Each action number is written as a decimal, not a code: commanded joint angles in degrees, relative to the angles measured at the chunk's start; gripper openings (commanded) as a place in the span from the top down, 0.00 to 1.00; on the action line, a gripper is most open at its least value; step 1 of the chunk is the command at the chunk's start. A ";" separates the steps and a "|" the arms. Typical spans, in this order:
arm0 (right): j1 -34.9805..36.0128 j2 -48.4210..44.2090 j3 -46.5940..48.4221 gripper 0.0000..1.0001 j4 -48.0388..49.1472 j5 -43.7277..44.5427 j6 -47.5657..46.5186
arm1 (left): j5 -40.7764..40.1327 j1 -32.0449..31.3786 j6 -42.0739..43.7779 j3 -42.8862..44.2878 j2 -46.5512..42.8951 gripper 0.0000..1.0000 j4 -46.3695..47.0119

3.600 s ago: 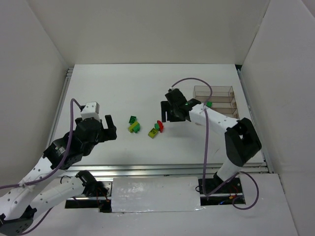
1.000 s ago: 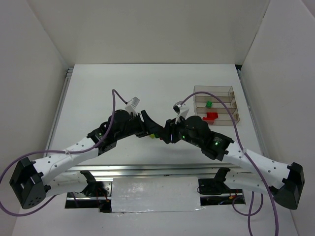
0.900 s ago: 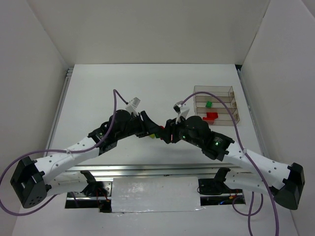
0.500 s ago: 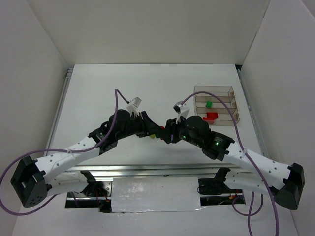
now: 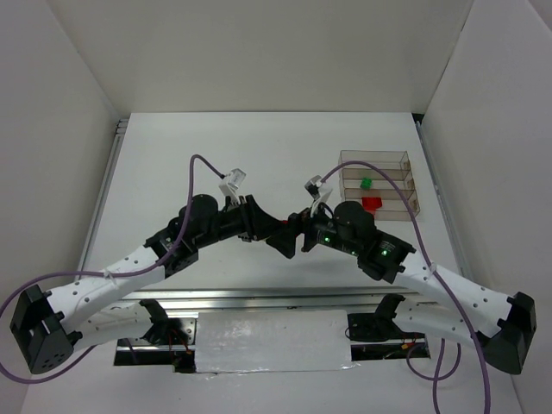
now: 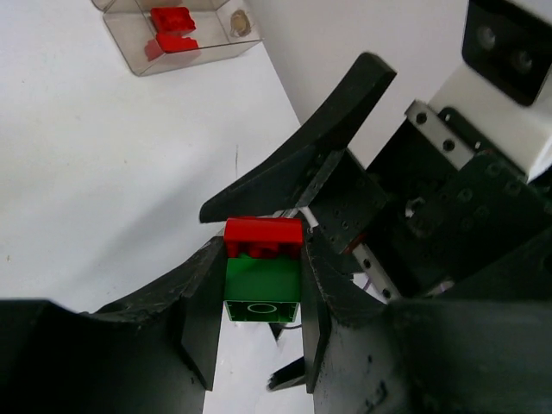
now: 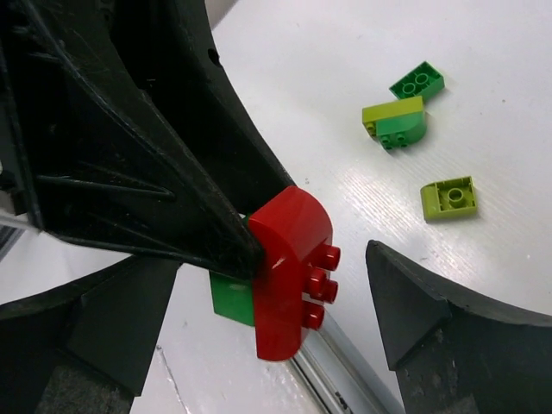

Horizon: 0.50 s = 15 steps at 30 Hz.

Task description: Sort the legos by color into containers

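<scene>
My left gripper [image 6: 263, 252] is shut on a dark green lego [image 6: 263, 280] that has a red lego [image 6: 263, 235] stuck on its far end. The pair hangs above the table near the middle [image 5: 278, 231]. My right gripper [image 7: 272, 259] faces it, open, one finger on each side of the red lego [image 7: 289, 267] without touching it. The green lego [image 7: 231, 306] shows behind the red one. The clear containers [image 5: 374, 153] stand at the right, with a green lego [image 5: 366, 183] and a red lego [image 5: 372, 203] in separate compartments.
On the table below lie a dark green lego [image 7: 417, 81], a yellow-green one joined to a green one [image 7: 395, 121], and a loose yellow-green lego [image 7: 449, 197]. White walls enclose the table. A metal rail [image 5: 259, 296] runs along the near edge.
My right gripper has opened and let go of the red lego. My left gripper has closed on the green lego and now carries the pair.
</scene>
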 commanded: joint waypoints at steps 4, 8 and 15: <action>-7.52 -7.39 -2.46 0.03 5.15 -17.61 -2.16 | 3.31 -0.83 7.88 2.81 -2.44 1.00 0.59; -15.43 -11.35 -5.53 0.05 7.67 -39.11 -1.82 | 8.58 -0.83 14.81 3.52 -3.50 1.00 1.37; -21.34 -11.45 -6.68 0.10 9.97 -49.02 -0.05 | 20.45 -0.83 17.74 0.71 -5.34 1.00 8.66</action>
